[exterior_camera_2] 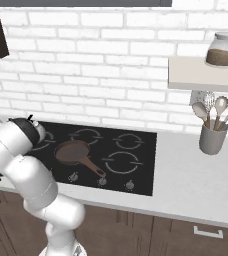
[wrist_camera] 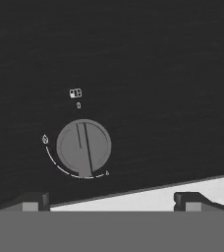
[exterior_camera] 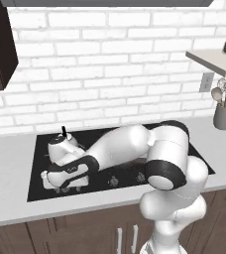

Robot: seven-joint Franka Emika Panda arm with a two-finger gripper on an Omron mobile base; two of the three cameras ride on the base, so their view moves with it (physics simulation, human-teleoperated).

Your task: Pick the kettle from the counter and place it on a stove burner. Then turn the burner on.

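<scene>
White brick is seen behind a pale tabletop point(exterior_camera_2: 186, 180), into which a black glass stove point(exterior_camera_2: 141, 165) is set. On the stove, toward its left rear, the kettle point(exterior_camera: 61, 145) is seen standing, partly hidden by the arm; whether it sits squarely on a burner ring cannot be told. A brown pan point(exterior_camera_2: 72, 151) is seen resting on the glass among the white rings, with the largest burner ring point(exterior_camera_2: 122, 162) just right of its handle. A shelf with a jar point(exterior_camera_2: 221, 50) and a grey cup of utensils point(exterior_camera_2: 212, 136) are set off to the right.

The placing appears done, so the step in hand is judged to be the turning of a knob. In the hand view, a round grey knob point(wrist_camera: 83, 146) with a raised bar across it is seen directly below, near the stove's front edge. For a good turn, the bar should be centred between the fingertips, the hand lowered straight, and the bar pinched before any twist toward the flame mark. It should first be checked that this knob serves the kettle's burner.

The hand point(wrist_camera: 111, 201) is held fully wide, with nothing gripped and nothing touched.
</scene>
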